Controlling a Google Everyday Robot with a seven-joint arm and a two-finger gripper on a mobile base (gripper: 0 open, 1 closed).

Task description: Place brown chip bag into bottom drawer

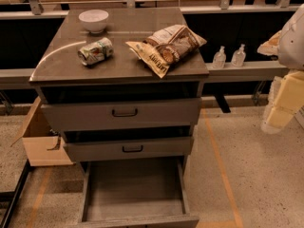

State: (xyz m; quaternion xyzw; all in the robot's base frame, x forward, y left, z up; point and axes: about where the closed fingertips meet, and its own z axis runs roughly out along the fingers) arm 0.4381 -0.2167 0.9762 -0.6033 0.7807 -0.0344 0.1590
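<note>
The brown chip bag (166, 49) lies crinkled on the right side of the grey cabinet top (66, 65), near its front right corner. The bottom drawer (135, 191) is pulled out towards me and its tray holds nothing. My gripper (281, 109) hangs at the right edge of the view, a cream-coloured part below the white arm. It is to the right of the cabinet, higher than the top, well apart from the bag, and holds nothing that I can see.
A white bowl (93, 20) stands at the back of the top and a crushed green-and-white can (95, 51) lies left of the bag. Two upper drawers with black handles (124, 112) stand slightly ajar. A cardboard box (40, 139) sits on the floor at left. Two small bottles (228, 57) stand on a ledge at right.
</note>
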